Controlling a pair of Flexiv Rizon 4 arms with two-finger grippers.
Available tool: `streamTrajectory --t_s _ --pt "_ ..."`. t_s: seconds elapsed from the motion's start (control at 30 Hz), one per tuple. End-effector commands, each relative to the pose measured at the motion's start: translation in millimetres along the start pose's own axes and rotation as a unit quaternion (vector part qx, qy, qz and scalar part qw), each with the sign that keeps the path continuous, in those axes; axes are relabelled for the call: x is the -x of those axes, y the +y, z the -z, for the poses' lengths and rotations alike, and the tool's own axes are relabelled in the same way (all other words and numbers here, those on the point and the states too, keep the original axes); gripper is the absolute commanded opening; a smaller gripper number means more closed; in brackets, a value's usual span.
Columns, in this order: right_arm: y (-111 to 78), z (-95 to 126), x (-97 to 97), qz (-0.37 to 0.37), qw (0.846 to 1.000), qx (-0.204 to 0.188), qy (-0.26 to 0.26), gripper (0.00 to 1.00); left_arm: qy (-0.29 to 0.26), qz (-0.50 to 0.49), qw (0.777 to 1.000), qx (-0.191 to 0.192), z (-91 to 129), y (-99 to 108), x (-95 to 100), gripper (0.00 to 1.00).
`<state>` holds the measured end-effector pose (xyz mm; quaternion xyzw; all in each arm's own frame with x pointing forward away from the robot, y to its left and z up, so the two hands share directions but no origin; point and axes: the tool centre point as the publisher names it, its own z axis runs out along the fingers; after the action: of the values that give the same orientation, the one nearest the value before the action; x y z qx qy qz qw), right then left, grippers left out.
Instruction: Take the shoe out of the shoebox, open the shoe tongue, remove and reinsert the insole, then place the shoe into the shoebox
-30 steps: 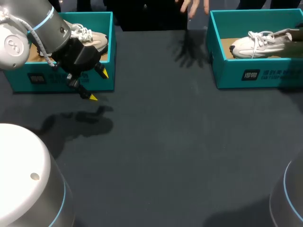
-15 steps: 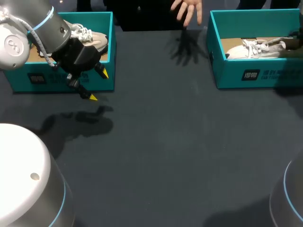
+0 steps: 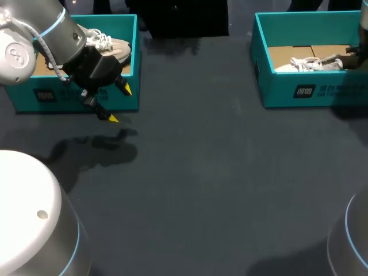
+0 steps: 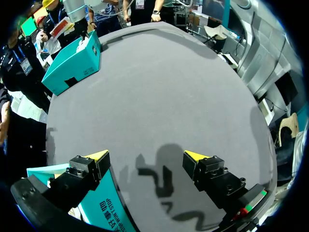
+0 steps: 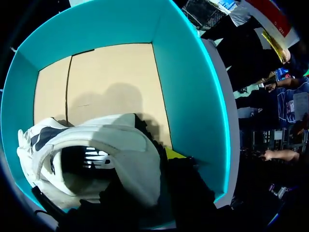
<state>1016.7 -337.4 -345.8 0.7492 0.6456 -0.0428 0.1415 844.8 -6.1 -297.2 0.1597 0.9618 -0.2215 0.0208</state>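
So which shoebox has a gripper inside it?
The right shoebox: the right gripper is down inside it at the white shoe. The left gripper hangs open outside the left shoebox.

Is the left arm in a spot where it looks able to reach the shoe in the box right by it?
Probably yes. The left gripper hangs open by the front wall of the shoebox, and the shoe lies uncovered in the open box just beyond. Only that wall stands between them.
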Motion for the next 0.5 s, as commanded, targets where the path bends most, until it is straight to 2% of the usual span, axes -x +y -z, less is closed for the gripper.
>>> streamTrajectory --t_s 0.03,0.5 --pt "0.7 -3.7 -4.7 0.002 1.0 -0.003 -0.003 0.0 0.0 0.0 1.0 0.001 -0.4 -0.2 0.0 1.0" --pt "0.1 -22.1 -17.0 0.009 1.0 -0.02 0.003 0.0 0.0 0.0 1.0 0.001 -0.4 -0.2 0.0 1.0"
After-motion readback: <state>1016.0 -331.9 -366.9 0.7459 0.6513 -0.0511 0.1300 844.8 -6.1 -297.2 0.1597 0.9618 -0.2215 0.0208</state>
